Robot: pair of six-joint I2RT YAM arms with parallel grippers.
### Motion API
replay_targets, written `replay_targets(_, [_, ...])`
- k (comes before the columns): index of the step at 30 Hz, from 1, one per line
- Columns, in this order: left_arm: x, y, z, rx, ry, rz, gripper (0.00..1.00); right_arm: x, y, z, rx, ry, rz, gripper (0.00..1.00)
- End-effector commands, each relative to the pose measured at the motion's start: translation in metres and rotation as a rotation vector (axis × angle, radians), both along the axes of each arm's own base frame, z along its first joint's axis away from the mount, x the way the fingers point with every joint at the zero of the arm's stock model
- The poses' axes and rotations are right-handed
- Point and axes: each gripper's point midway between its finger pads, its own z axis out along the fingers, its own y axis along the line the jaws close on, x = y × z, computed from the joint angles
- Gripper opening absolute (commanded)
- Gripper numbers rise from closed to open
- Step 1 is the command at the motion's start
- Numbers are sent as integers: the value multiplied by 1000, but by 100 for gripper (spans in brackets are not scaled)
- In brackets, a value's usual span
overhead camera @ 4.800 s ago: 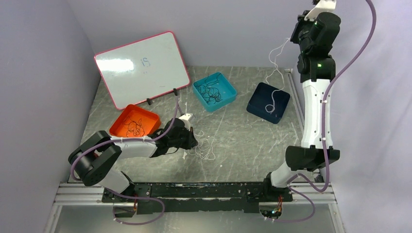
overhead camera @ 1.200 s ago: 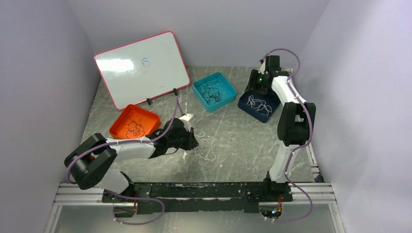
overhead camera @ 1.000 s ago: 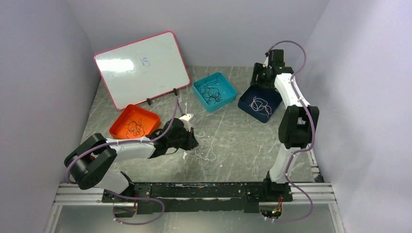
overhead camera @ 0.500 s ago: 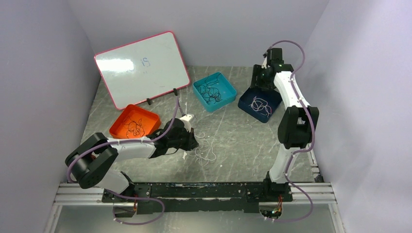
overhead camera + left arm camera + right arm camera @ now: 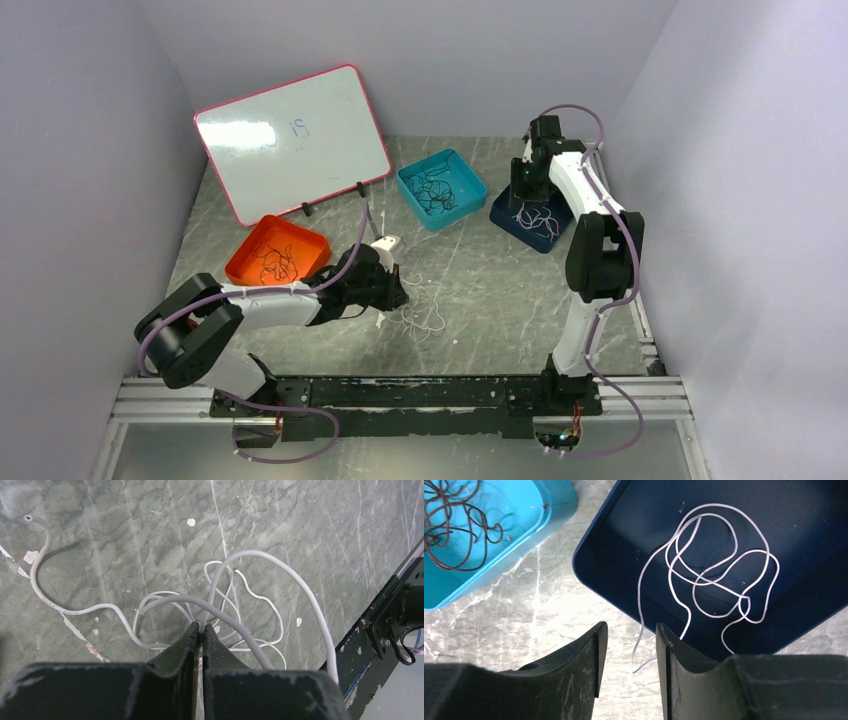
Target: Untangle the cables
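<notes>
Mid-sort: holds white tangle on surface with left pincer clamped shut on a strand at its tips, hovers right pincer parted and empty just short of white cable in navy tray; next needs its overhanging tail tucked in.

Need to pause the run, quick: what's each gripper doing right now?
Left gripper: closed, pinching the tangle of thin white cables.
Right gripper: open, holding nothing; the loose white cable from the dark blue tray trails between its jaws.
</notes>
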Motion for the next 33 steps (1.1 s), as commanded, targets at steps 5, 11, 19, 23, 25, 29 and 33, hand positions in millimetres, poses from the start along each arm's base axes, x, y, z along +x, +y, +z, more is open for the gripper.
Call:
replay_targets(5, [0, -10, 7, -32, -15, -30, 7, -13, -8, -16, -65, 81, 20, 43])
replay_targets(11, [2, -9, 7, -24, -19, -26, 7, -6, -14, -16, -95, 50, -1, 20])
replay_targets(19, [3, -10, 9, -27, -20, -21, 7, 24, -30, -5, -171, -81, -72, 0])
replay_targets(23, [4, -10, 10, -25, -23, -17, 7, 39, -31, 1, -158, -168, -104, 0])
replay_targets(25, [5, -9, 10, -21, -25, -17, 7, 43, -30, 7, -152, -187, -111, 0])
replay_targets(29, [5, -8, 11, -16, -28, -11, 7, 42, -29, 21, -151, -154, -90, 19])
replay_targets(33, [4, -10, 10, -22, -22, -20, 7, 11, -28, 10, -164, 25, -39, 41])
